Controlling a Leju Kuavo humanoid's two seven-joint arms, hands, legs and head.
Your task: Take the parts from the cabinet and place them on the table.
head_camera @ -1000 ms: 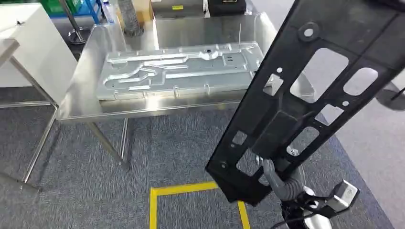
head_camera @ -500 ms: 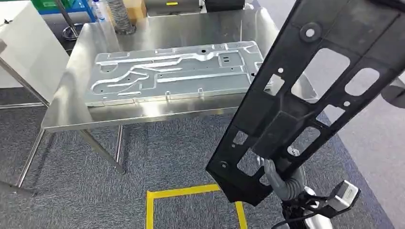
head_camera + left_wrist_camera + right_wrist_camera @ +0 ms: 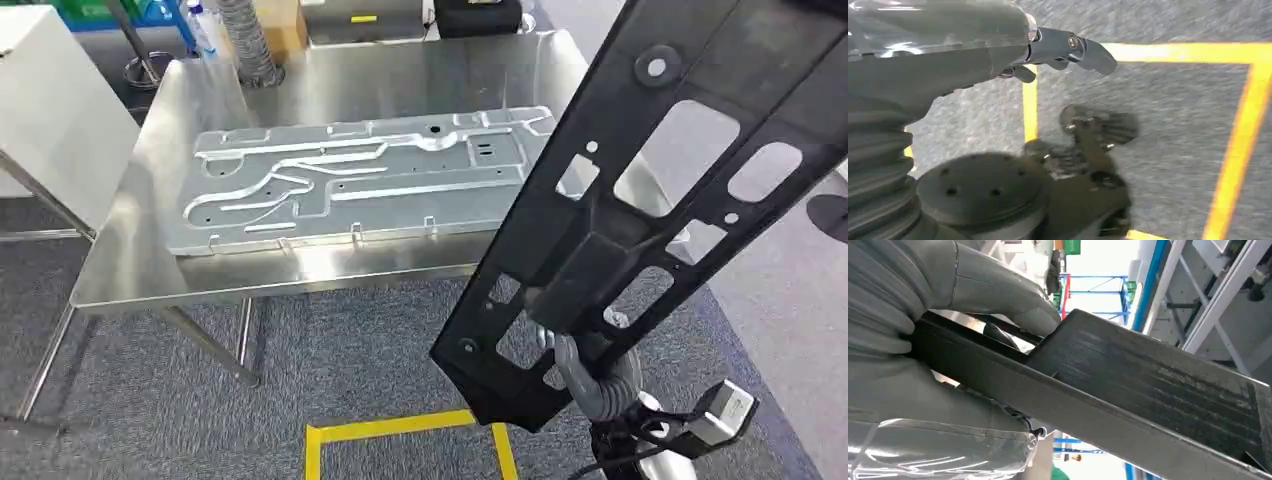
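No readable writing. Right hand (image 3: pixel 585 375) grips black panel (image 3: pixel 640 200), raised tilted near steel table (image 3: pixel 120 270); left hand (image 3: pixel 1068 47) hangs, fingers extended, holding nothing.

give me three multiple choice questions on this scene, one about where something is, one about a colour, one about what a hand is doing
1. Where does the silver stamped panel lie?
A. flat on the steel table
B. on the carpet
C. in the left hand

2. What colour is the tape on the floor?
A. red
B. white
C. yellow

3. What is the right hand doing?
A. hanging with nothing in it
B. gripping the black perforated part
C. pressing on the table

Answers:
1. A, the head view shows the panel lying flat on the steel table.
2. C, the head view shows yellow lines on the grey carpet.
3. B, the right wrist view shows the thumb and fingers closed around the black perforated part, which the head view shows raised at a slant in front of the table.
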